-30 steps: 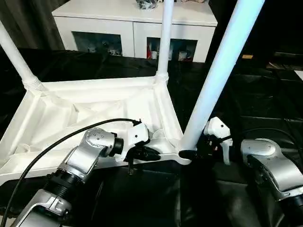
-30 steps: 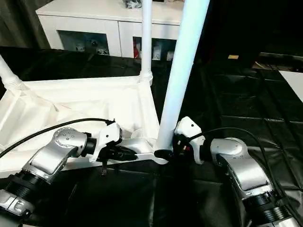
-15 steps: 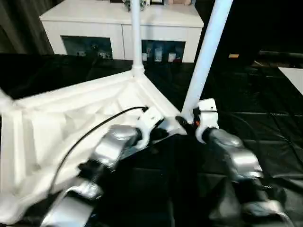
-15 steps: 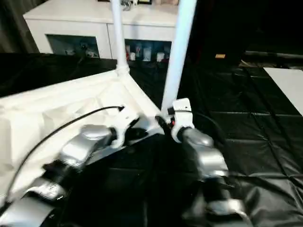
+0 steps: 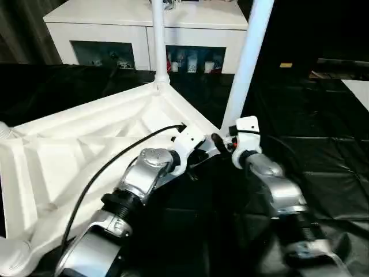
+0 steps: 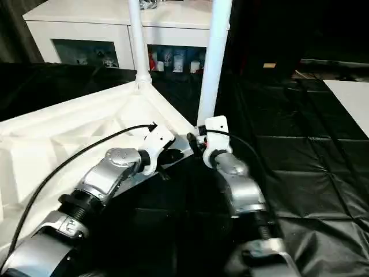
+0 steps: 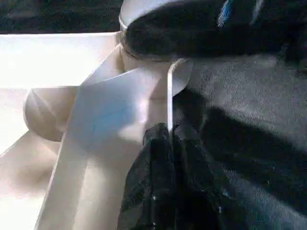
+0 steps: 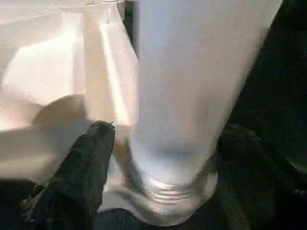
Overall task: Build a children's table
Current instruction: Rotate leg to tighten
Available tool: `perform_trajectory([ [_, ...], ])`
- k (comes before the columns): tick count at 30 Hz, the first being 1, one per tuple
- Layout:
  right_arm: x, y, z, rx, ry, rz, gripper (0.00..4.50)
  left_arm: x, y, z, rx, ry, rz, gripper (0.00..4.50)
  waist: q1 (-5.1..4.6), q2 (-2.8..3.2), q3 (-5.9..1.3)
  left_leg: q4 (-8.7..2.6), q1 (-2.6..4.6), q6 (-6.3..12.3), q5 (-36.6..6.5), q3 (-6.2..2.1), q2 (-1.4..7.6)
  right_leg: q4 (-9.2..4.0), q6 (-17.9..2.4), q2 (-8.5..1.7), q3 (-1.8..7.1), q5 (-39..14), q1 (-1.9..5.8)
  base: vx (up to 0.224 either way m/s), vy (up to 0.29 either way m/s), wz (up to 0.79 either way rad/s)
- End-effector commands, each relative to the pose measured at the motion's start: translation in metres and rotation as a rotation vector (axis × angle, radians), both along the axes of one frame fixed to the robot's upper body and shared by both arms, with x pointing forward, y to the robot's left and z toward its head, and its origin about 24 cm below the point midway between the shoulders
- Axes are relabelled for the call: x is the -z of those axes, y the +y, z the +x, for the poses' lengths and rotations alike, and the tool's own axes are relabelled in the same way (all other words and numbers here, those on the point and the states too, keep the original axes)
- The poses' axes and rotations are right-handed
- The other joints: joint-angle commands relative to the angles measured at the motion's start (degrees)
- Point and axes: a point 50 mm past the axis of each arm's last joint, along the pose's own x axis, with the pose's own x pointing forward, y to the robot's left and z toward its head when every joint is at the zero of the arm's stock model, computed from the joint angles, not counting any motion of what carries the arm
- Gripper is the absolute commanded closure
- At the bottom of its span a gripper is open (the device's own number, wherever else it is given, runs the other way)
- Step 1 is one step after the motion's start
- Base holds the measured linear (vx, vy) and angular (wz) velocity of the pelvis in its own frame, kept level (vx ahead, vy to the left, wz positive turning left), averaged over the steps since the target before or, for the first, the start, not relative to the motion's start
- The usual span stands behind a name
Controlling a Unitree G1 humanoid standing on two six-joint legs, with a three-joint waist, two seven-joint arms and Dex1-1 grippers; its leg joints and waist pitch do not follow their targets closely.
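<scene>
Across the black sheeted floor lies the white plastic rectangular tabletop (image 5: 86, 150), upside down, its ribbed, braced underside facing up. Long tapered white tube legs stand from its corner sockets: a far leg (image 5: 157, 40) rises at the back corner, and a near white tube leg (image 5: 247, 63) rises from the right-hand corner. The left claw (image 7: 169, 143) is clenched on the thin rim of the tabletop just beside that corner, its black fingers (image 7: 148, 163) pinching the edge from both sides. The right claw (image 5: 222, 140) sits at the base of the near leg, where the threaded collar (image 8: 168, 191) meets the socket; one black finger (image 8: 86, 163) lies against the collar, but that claw is not clamped. By the look of it, the step in hand is seating this leg. The moulded plastic is likely light and stiff yet smooth, so the tall leg would lever easily; low on the tube, near the collar, seems the best hold, with the rim steadied against turning. Behind stands a white cabinet (image 5: 104, 29).
</scene>
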Motion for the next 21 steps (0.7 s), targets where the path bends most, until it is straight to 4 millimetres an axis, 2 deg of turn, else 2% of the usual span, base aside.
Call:
perform_trajectory([
  [1, -0.006, -0.012, -0.012, -0.204, 0.037, 0.007, 0.55, -0.019, 0.002, -0.002, 0.114, -0.095, -0.043, 4.50, 0.40, -0.29, -3.97, -4.10, 0.58, 3.59, -10.1, -1.16, 2.36, -3.58, -12.6, -3.00, 2.42, -10.2, 3.31, 0.000, 0.000, 0.00],
  [2, -0.008, -0.017, -0.018, -0.271, 0.040, -0.007, 0.55, -0.018, 0.005, -0.004, 0.131, -0.083, -0.041, 4.50, 0.59, -0.35, -3.93, -4.06, 0.57, 3.77, -10.2, -1.10, 2.34, -3.63, -12.6, -2.93, 2.42, -10.0, 3.33, 0.000, 0.000, 0.00],
  [3, -0.008, -0.022, -0.025, -0.347, 0.050, -0.038, 0.55, -0.018, 0.008, -0.007, 0.170, -0.078, -0.038, 4.50, 0.77, 0.05, -3.95, -4.01, 0.55, 4.00, -10.0, -1.14, 2.40, -3.52, -12.8, -2.99, 2.46, -9.3, 3.33, 0.000, 0.000, 0.00],
  [7, -0.005, -0.036, -0.043, -0.503, 0.101, -0.095, 0.55, -0.016, 0.016, -0.022, 0.350, -0.048, -0.039, 4.50, 1.06, -0.23, -3.84, -4.14, 0.50, 4.57, -10.3, -1.19, 2.75, -3.42, -13.9, -3.15, 2.51, -9.0, 3.31, 0.000, 0.000, 0.00],
  [8, -0.005, -0.041, -0.049, -0.547, 0.124, -0.103, 0.55, -0.016, 0.021, -0.031, 0.441, -0.018, -0.037, 4.50, 1.14, -0.09, -3.95, -4.11, 0.64, 4.35, -10.8, -1.26, 2.70, -3.35, -14.2, -3.19, 2.42, -9.7, 3.17, 0.000, 0.000, 0.00],
  [10, -0.004, -0.042, -0.053, -0.580, 0.139, -0.106, 0.55, -0.015, 0.027, -0.037, 0.496, 0.006, -0.018, 4.50, 1.01, -0.06, -3.71, -4.25, 0.68, 4.10, -11.9, -1.15, 2.84, -3.39, -14.6, -3.15, 2.53, -10.7, 2.91, 0.000, 0.000, 0.00],
  [12, -0.005, -0.043, -0.057, -0.608, 0.150, -0.098, 0.55, -0.015, 0.030, -0.039, 0.518, 0.021, -0.007, 4.50, 1.14, -0.16, -3.52, -4.24, 1.31, 3.45, -14.0, -0.87, 2.79, -3.93, -14.4, -2.99, 2.56, -13.8, 2.34, 0.000, 0.000, 0.00],
  [13, -0.006, -0.040, -0.060, -0.643, 0.160, -0.081, 0.55, -0.015, 0.033, -0.041, 0.529, 0.037, -0.008, 4.50, 1.42, -0.30, -3.26, -4.42, 1.49, 2.59, -16.0, -0.92, 2.87, -4.27, -13.2, -3.14, 2.67, -17.9, 2.24, 0.000, 0.000, 0.00],
  [16, -0.007, -0.037, -0.062, -0.675, 0.157, -0.075, 0.55, -0.016, 0.034, -0.043, 0.536, 0.043, -0.012, 4.50, 1.69, -0.25, -3.26, -4.71, 1.24, 1.42, -16.3, -1.23, 2.97, -4.39, -11.4, -3.30, 2.62, -20.6, 2.36, 0.000, 0.000, 0.00],
  [19, -0.007, -0.035, -0.064, -0.702, 0.179, -0.053, 0.55, -0.017, 0.035, -0.044, 0.543, 0.040, -0.012, 4.50, 1.91, -0.36, -3.42, -4.65, 1.16, 1.16, -15.5, -1.24, 2.91, -4.19, -11.4, -3.27, 2.67, -19.0, 2.38, 0.000, 0.000, 0.00],
  [21, -0.006, -0.036, -0.065, -0.719, 0.192, -0.056, 0.91, -0.016, 0.036, -0.045, 0.546, 0.044, -0.014, 4.50, 2.03, -0.42, -3.52, -4.58, 0.97, 1.44, -14.2, -1.23, 2.84, -3.97, -11.6, -3.29, 2.66, -17.6, 2.55, 0.000, 0.000, 0.00],
])
